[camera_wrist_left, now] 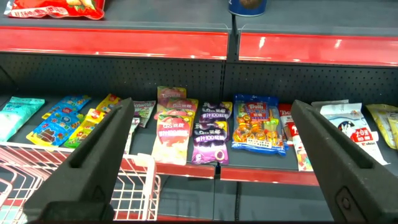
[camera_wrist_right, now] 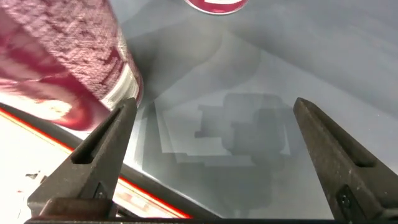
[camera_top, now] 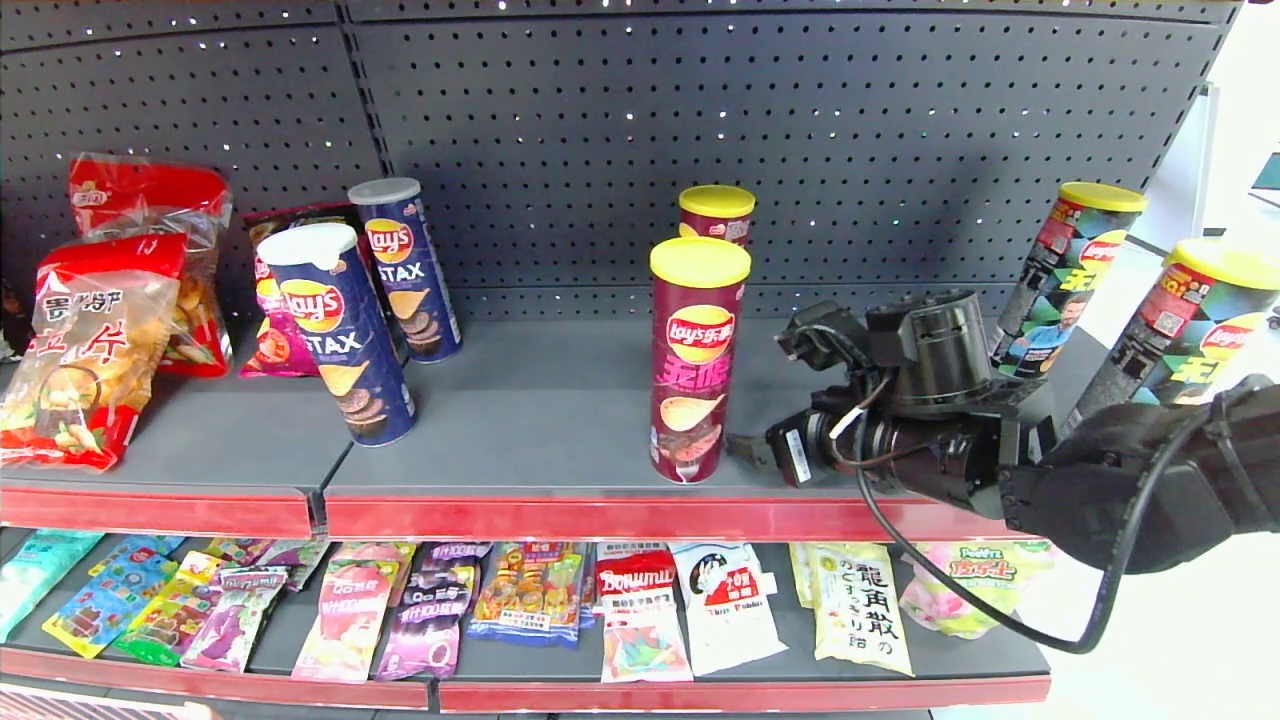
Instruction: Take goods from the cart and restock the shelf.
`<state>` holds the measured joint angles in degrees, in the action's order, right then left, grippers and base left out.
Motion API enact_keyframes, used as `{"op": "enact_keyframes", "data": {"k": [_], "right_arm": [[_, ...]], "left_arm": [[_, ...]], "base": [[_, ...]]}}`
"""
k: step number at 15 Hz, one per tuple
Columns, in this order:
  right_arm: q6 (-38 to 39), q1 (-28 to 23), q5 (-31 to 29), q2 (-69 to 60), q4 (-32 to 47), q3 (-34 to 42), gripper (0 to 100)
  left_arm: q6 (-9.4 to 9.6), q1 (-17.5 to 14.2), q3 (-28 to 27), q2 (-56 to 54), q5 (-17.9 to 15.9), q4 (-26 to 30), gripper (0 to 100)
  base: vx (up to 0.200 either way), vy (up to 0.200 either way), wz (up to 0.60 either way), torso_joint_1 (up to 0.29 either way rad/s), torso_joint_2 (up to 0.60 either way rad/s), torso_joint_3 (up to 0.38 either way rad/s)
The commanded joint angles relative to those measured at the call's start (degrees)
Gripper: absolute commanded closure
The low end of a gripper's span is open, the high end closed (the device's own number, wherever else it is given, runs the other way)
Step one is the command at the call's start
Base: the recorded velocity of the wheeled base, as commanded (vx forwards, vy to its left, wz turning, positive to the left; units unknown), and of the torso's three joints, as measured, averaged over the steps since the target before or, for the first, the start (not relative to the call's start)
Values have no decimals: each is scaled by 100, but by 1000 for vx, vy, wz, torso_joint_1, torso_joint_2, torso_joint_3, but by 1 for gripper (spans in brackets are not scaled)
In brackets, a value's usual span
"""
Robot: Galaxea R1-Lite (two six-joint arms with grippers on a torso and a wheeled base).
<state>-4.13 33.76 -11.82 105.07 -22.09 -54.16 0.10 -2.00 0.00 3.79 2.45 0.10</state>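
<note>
Task's thing: the tall maroon cardboard chip canister with a yellow plastic lid [camera_top: 697,370] stands upright near the front of the grey metal upper shelf with a red front strip [camera_top: 540,410]. It is directly in front of a second maroon canister of the same kind [camera_top: 716,213], apparently so that one flavour lines up front to back.
Right gripper [camera_wrist_right: 214,109]: fingers spread wide with nothing between them. One finger is just beside the canister's base. I judge the can released and standing on its own.
Left gripper [camera_wrist_left: 211,106]: spread and empty, low above the white wire cart [camera_wrist_left: 134,186], probably positioned to fetch the next item.
Neighbours: dark blue canisters with pale lids [camera_top: 335,330] stand grouped well to the left, keeping the kinds apart.
</note>
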Motion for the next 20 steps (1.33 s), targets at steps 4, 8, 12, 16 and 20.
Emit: {"op": "enact_keyframes", "data": {"k": [4, 8, 12, 16, 20], "right_arm": [[-26, 35, -197, -1700, -6, 987, 0], [-615, -308, -250, -4856, -15, 2648, 0], [-782, -2910, -189, -7897, 2640, 2771, 0], [-668, -3165, 391, -10138, 4433, 3491, 0], [9, -3323, 1754, -10428, 2710, 5065, 0]], "left_arm": [[-1, -2, 0, 8, 1, -1, 0], [-1, 15, 0, -28, 1, -1, 0], [-1, 15, 0, -28, 1, -1, 0], [17, 218, 0, -370, -8, -1, 0], [8, 218, 0, -379, -17, -1, 0]], "base": [[0, 0, 0, 0, 0, 0], [0, 0, 0, 0, 0, 0], [0, 0, 0, 0, 0, 0], [0, 0, 0, 0, 0, 0], [0, 0, 0, 0, 0, 0]]}}
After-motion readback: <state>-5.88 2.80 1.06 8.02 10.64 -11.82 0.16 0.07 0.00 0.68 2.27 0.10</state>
